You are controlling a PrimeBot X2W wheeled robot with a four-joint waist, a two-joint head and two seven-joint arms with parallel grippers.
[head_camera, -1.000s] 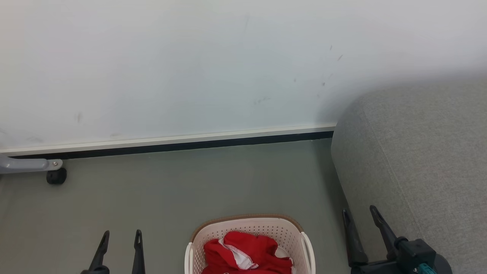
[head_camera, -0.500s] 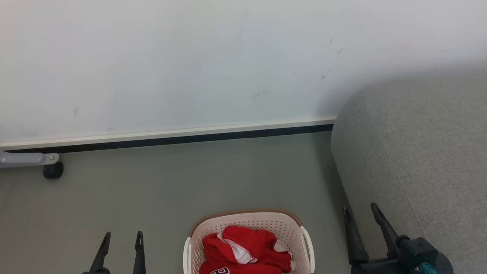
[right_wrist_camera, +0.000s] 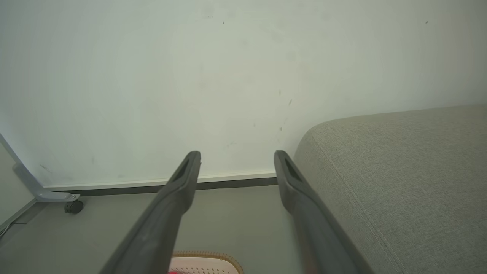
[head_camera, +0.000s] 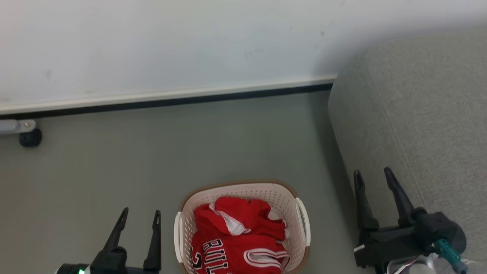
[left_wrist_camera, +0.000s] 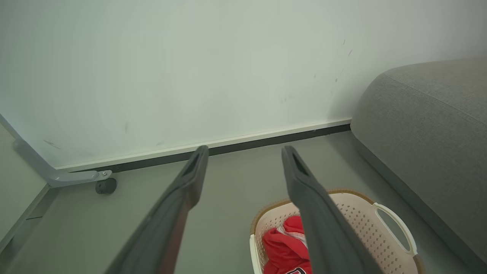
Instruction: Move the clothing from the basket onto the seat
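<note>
The cream perforated basket [head_camera: 243, 189] with a brown rim and white loop handles stands on the floor at the bottom centre of the head view. Red clothing [head_camera: 239, 238] with white trim and dark lettering is heaped inside it; a white piece peeks at its right side. The grey woven seat [head_camera: 426, 114] fills the right side. My left gripper [head_camera: 139, 213] is open, left of the basket and apart from it. My right gripper [head_camera: 373, 176] is open beside the seat's edge. In the left wrist view the basket [left_wrist_camera: 359, 213] and clothing [left_wrist_camera: 283, 247] lie under the right finger.
A white wall with a pale and dark baseboard [head_camera: 171, 98] runs across the back. A grey metal leg with a black caster [head_camera: 29, 137] stands at far left. Green-grey floor [head_camera: 171, 152] lies between the basket and the wall.
The head camera has tilted downward, so wall, floor and basket sit higher in the view and more of the clothing and both grippers shows. Both grippers stay open.
</note>
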